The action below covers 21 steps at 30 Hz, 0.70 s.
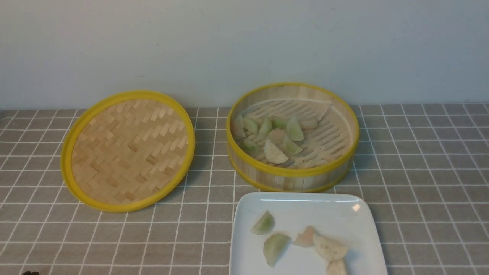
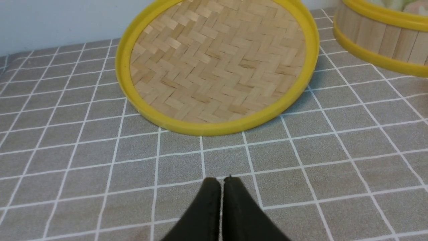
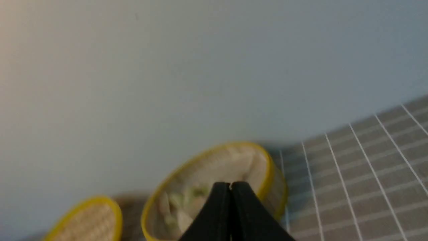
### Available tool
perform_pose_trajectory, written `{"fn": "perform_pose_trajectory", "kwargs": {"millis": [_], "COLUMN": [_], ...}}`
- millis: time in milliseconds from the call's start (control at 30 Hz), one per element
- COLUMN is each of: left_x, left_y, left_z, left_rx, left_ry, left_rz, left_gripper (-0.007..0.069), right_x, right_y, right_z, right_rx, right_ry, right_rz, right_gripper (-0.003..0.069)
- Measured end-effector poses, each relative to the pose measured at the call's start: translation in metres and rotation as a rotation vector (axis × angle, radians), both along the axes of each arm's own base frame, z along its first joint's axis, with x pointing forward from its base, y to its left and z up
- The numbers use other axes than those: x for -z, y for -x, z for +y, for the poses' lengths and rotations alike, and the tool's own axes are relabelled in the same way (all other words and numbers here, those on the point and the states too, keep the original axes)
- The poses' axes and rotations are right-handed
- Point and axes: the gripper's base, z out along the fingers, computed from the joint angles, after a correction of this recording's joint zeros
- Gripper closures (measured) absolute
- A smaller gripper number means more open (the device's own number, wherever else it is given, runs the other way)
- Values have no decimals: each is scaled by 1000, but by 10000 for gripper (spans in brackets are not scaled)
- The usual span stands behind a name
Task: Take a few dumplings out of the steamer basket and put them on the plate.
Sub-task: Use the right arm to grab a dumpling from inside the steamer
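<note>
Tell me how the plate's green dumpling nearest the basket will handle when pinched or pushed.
The green dumpling looks soft and matte, so it probably dents under a pinch. On the glossy plate, a push would probably slide it rather than roll it.

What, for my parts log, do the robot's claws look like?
The left claw and right claw look alike: matte black, each with two smooth fingers tapering to rounded tips. No cables, markings or arm links show in either wrist view.
</note>
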Motion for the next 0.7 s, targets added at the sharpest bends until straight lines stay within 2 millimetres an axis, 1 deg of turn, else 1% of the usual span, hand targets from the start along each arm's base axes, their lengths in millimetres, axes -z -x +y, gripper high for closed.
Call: {"fn": "perform_pose_trajectory", "kwargs": {"millis": [100, 133, 167, 200, 233, 267, 300, 333, 367, 400, 433, 533, 567, 633, 667, 700], "left_x": [0, 0, 0, 0, 0, 0, 0, 0, 0, 0, 0, 0, 0, 0, 0, 0], "left_y": [0, 0, 0, 0, 0, 0, 0, 0, 0, 0, 0, 0, 0, 0, 0, 0], "left_z": [0, 0, 0, 0, 0, 0, 0, 0, 0, 0, 0, 0, 0, 0, 0, 0], "left_rx": [0, 0, 0, 0, 0, 0, 0, 0, 0, 0, 0, 0, 0, 0, 0, 0], "left_ry": [0, 0, 0, 0, 0, 0, 0, 0, 0, 0, 0, 0, 0, 0, 0, 0], "left_rz": [0, 0, 0, 0, 0, 0, 0, 0, 0, 0, 0, 0, 0, 0, 0, 0], "left_gripper": [629, 629, 629, 629, 629, 629, 629, 629, 629, 629, 629, 629, 629, 629, 629, 629], "right_x": [-14, -17, -19, -24, -25, -25, -26, -29, -31, -34, -36, -35, -35, -32, -32, -29], "right_y": [-31, -43, -50, -64, -69, -84, -92, -111, -123, -125, -141, -173, -177, -206, -206, -223], "right_z": [4, 5, 5, 5, 5, 6, 6, 6, 7, 7, 8, 13, 14, 28, 28, 40], "right_rx": [-90, -116, -130, -157, -164, -183, -190, -214, -227, -229, -245, -281, -288, -346, -346, -382], "right_ry": [105, 133, 147, 172, 180, 199, 206, 225, 229, 231, 229, 235, 239, 285, 285, 323], "right_rz": [298, 373, 411, 469, 484, 525, 537, 559, 569, 566, 582, 629, 633, 653, 653, 665], "right_gripper": [668, 668, 668, 668, 668, 668, 668, 668, 668, 668, 667, 665, 664, 651, 651, 637]}}
